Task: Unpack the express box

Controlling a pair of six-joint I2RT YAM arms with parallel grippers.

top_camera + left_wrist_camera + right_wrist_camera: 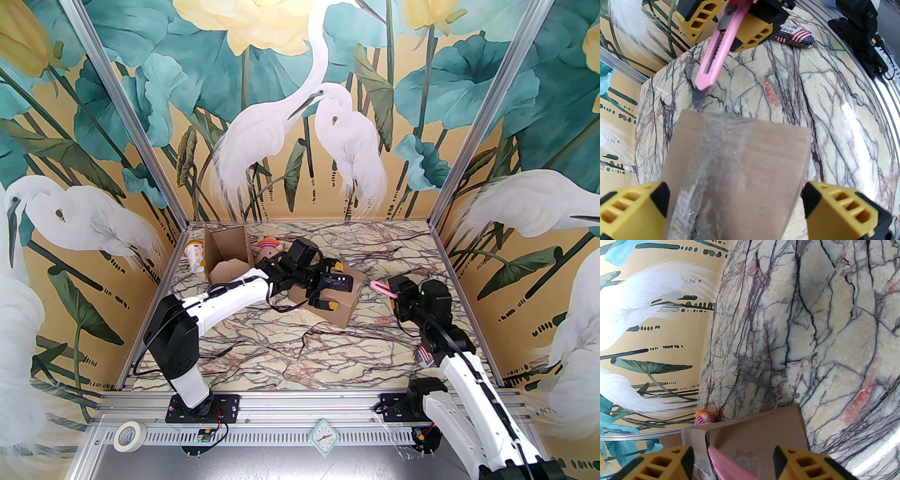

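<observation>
The express box point(344, 293), brown cardboard sealed with clear tape point(712, 164) along its top seam, lies mid-table. My left gripper point(335, 287) hovers over it, open wide, its yellow fingers point(635, 211) standing at either side of the box point(752, 168). To the right, my right gripper point(397, 296) is shut on a pink utility knife point(382, 287). In the left wrist view the knife point(719, 54) points down at the box's far edge, its blade tip just short of the taped seam. The right wrist view has the knife point(726, 465) between its fingers above the box point(759, 432).
An opened cardboard box point(225, 258) stands at the back left with a noodle cup point(194, 255) beside it and a doll point(267, 247) behind the left arm. A small flag-patterned pouch point(424, 357) lies by the right arm. A tape roll point(129, 436) rests on the front rail.
</observation>
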